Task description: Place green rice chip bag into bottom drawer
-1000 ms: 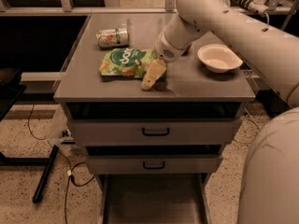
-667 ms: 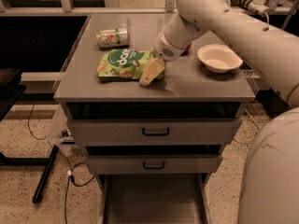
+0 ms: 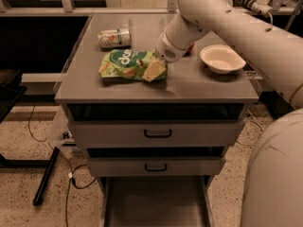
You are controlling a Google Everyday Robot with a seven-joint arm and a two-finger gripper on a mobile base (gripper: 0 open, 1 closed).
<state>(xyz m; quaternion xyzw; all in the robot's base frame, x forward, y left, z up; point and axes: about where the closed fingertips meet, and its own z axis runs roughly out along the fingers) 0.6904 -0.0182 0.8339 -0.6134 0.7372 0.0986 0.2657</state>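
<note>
The green rice chip bag (image 3: 124, 64) lies flat on the cabinet top, left of centre, with its dark green logo facing up. My gripper (image 3: 154, 71) hangs from the white arm and rests on the bag's right end, covering that edge. The bottom drawer (image 3: 156, 200) stands pulled open at floor level below the cabinet, and its plain grey floor is bare.
A small green-and-white can (image 3: 113, 38) lies on its side behind the bag. A white bowl (image 3: 222, 59) sits on the right of the top. Two closed grey drawers with black handles (image 3: 157, 134) front the cabinet. My white arm fills the right side.
My gripper has shifted slightly left and back over the bag's right end. The bag has slid a little to the left with it.
</note>
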